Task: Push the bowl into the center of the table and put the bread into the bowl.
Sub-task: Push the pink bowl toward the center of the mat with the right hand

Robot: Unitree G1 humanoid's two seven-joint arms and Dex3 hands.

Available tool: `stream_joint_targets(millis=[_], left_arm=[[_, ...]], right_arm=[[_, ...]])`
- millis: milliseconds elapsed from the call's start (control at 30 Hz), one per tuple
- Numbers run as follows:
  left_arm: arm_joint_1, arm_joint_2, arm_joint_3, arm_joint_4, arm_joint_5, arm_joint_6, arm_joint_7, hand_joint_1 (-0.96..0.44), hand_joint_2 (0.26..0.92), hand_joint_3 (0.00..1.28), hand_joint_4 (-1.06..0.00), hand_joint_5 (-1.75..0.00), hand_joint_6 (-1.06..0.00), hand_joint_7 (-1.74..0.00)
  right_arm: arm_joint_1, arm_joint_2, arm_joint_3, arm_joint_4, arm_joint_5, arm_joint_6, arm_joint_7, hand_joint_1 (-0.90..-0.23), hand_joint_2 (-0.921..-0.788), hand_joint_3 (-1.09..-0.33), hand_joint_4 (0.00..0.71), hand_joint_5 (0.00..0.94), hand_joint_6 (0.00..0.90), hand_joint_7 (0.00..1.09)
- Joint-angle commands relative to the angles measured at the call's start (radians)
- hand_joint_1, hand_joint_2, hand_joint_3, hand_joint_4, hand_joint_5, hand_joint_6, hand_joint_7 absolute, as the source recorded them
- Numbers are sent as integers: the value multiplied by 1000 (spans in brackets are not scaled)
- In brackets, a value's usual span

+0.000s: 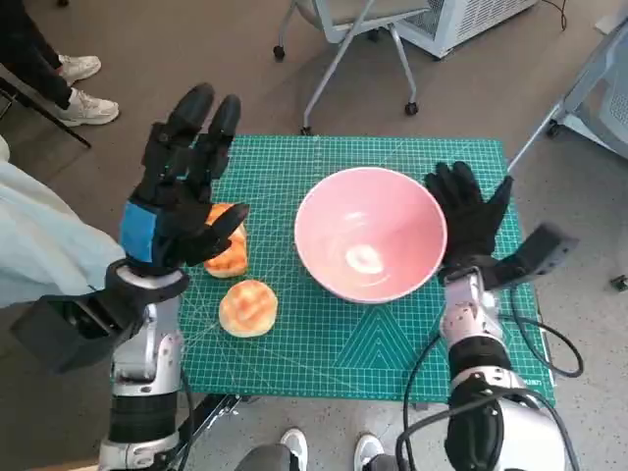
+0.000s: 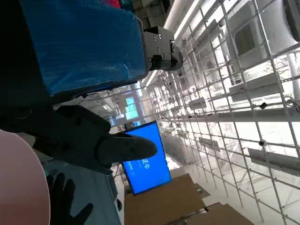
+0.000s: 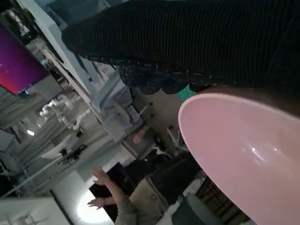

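Pink bowl [image 1: 371,247] sits mid-mat on the green cutting mat [image 1: 343,343], empty. Right hand [image 1: 469,218] flat against the bowl's outer rim on its far-right side, fingers spread, holding nothing. Left hand [image 1: 182,182] raised above the table's left part, fingers apart and extended, nothing held. Two bread rolls: one [image 1: 247,307] just below and inward of the left hand, the other [image 1: 229,250] partly hidden under its thumb. Both outside the bowl.
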Motion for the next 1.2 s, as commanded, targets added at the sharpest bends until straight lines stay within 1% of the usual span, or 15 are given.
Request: stream_joint_targets(millis=[33, 200, 267, 433, 500, 567, 633, 667, 733, 800, 867, 967, 1067, 1200], left_arm=[[17, 9, 7, -16, 16, -9, 8, -443, 921, 360, -152, -8, -9, -401], [21, 10, 8, -16, 27, -17, 17, -442, 921, 359, -153, -8, -12, -397], [24, 9, 8, -15, 27, -19, 16, -442, 921, 359, -153, -8, -13, -395], [31, 6, 7, -20, 26, -21, 18, -444, 921, 358, -154, -7, -15, -391], [33, 6, 7, -21, 23, -20, 18, -445, 921, 358, -154, -6, -16, -388], [33, 4, 7, -20, 23, -21, 20, -446, 921, 358, -153, -6, -16, -386], [32, 3, 6, -18, 23, -23, 21, -447, 921, 358, -153, -5, -17, -385], [33, 2, 6, -19, 23, -23, 22, -447, 921, 358, -153, -5, -18, -384], [31, 0, 4, -16, 23, -23, 22, -447, 921, 359, -153, -5, -18, -383], [27, -5, -1, -13, 25, -21, 25, -447, 921, 359, -153, -5, -19, -382], [21, -13, -8, -8, 29, -18, 28, -446, 921, 360, -154, -4, -20, -380], [14, -20, -16, -5, 28, -15, 28, -444, 921, 363, -154, -4, -20, -380], [2, -25, -19, 2, 18, -9, 25, -443, 921, 365, -153, -3, -15, -377], [-16, -36, -24, 10, 8, -3, 21, -441, 921, 367, -154, -3, -18, -379]], right_arm=[[-2, 21, 5, 17, -6, 20, 1, -570, -921, -753, 112, 2, 199, 143], [-8, 29, 9, 17, -11, 22, 3, -573, -921, -775, 102, 0, 185, 127], [-8, 30, 12, 16, -12, 22, 5, -575, -921, -771, 100, 0, 185, 124], [-8, 17, 27, 12, -23, 10, 12, -591, -921, -748, 99, 1, 191, 118], [-10, 5, 41, 6, -35, -5, 14, -596, -921, -738, 100, 1, 196, 117], [-12, -6, 61, -2, -56, -32, 14, -596, -921, -741, 99, 1, 197, 115], [-11, -15, 85, -12, -83, -73, 17, -596, -921, -744, 101, 2, 199, 114], [-10, -17, 91, -14, -89, -84, 18, -596, -921, -745, 103, 3, 200, 113], [-7, -25, 114, -24, -110, -124, 29, -600, -921, -747, 104, 3, 202, 113], [-5, -35, 134, -38, -127, -171, 52, -605, -921, -747, 104, 3, 203, 112], [0, -46, 157, -65, -139, -236, 93, -613, -921, -749, 105, 3, 205, 112], [8, -53, 183, -104, -148, -314, 140, -629, -921, -746, 117, 8, 208, 114], [21, -53, 206, -165, -140, -373, 187, -643, -921, -741, 135, 15, 211, 117], [51, -49, 240, -274, -124, -422, 238, -652, -921, -732, 152, 20, 216, 123]])
